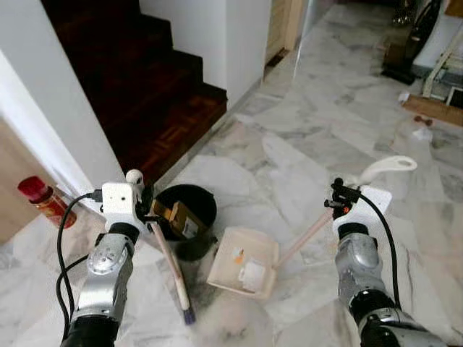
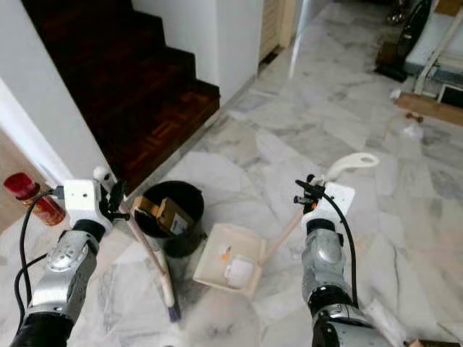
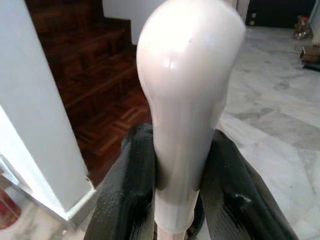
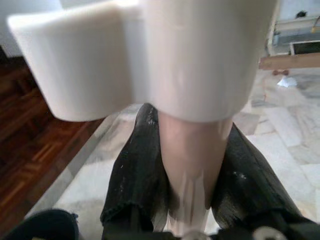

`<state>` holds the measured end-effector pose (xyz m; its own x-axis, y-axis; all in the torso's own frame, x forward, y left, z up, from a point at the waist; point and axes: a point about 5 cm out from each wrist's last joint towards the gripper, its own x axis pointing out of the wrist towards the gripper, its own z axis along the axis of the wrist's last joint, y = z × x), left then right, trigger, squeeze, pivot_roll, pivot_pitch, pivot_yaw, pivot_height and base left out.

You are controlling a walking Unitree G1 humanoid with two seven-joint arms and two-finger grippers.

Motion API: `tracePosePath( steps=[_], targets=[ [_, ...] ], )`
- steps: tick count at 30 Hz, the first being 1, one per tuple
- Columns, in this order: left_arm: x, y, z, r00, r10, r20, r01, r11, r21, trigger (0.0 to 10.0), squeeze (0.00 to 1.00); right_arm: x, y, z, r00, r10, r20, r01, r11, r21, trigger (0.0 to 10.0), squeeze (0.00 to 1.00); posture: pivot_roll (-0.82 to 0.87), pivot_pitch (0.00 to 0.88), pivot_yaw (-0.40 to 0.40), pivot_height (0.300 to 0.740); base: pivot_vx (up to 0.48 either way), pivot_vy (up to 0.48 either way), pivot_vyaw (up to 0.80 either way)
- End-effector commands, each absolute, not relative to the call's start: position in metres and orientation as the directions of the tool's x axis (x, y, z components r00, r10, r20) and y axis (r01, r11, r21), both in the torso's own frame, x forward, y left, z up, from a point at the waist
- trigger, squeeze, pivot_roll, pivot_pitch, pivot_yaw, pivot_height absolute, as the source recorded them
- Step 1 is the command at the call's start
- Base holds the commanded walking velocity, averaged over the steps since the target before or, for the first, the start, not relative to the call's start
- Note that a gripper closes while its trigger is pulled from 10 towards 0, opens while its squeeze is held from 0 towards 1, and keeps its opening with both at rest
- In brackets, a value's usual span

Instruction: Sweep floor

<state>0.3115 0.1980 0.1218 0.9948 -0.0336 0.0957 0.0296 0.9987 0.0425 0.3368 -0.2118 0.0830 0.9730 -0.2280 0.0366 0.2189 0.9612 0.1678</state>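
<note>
Looking down at the marble floor (image 1: 325, 130), I see my left gripper (image 1: 148, 204) with its fingers (image 3: 125, 200) pinching the pale broom handle (image 1: 170, 256) just below its rounded top; the brush tip (image 1: 188, 315) touches the floor beside the dustpan (image 1: 242, 271). My right gripper (image 1: 337, 202) has its fingers (image 4: 135, 170) clamped on the dustpan handle (image 1: 304, 238), with the pan flat on the floor and scraps of debris (image 1: 249, 273) in it. A black bin (image 1: 189, 217) holding a cardboard box (image 1: 177, 215) stands just behind, near the wooden stairs (image 1: 145, 94). A red jar (image 1: 45, 201) sits far left.
</note>
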Motion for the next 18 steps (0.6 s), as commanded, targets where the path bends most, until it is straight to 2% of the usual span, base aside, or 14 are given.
tracePosePath(
  steps=[1, 9, 18],
  targets=[
    [0.311, 0.2, 0.127, 0.991, -0.035, 0.125, 0.028, 0.998, 0.059, 10.0, 0.0, 0.34, -0.22, 0.096, 0.959, -0.266, 0.096, 0.247, 0.952, 0.179, 10.0, 0.0, 0.08, 0.062, 0.027, 0.74, 0.0, 0.0, 0.0],
    [0.314, 0.198, 0.127, 0.991, -0.039, 0.127, 0.032, 0.998, 0.058, 10.0, 0.0, 0.344, -0.242, 0.116, 0.905, -0.394, 0.157, 0.352, 0.904, 0.243, 10.0, 0.0, 0.07, 0.042, 0.025, 0.74, 0.0, 0.0, 0.0],
    [0.314, 0.199, 0.128, 0.991, -0.041, 0.13, 0.034, 0.998, 0.059, 10.0, 0.0, 0.347, -0.257, 0.135, 0.869, -0.444, 0.217, 0.389, 0.885, 0.255, 10.0, 0.0, 0.07, 0.024, 0.024, 0.74, 0.0, 0.0, 0.0]
  ],
)
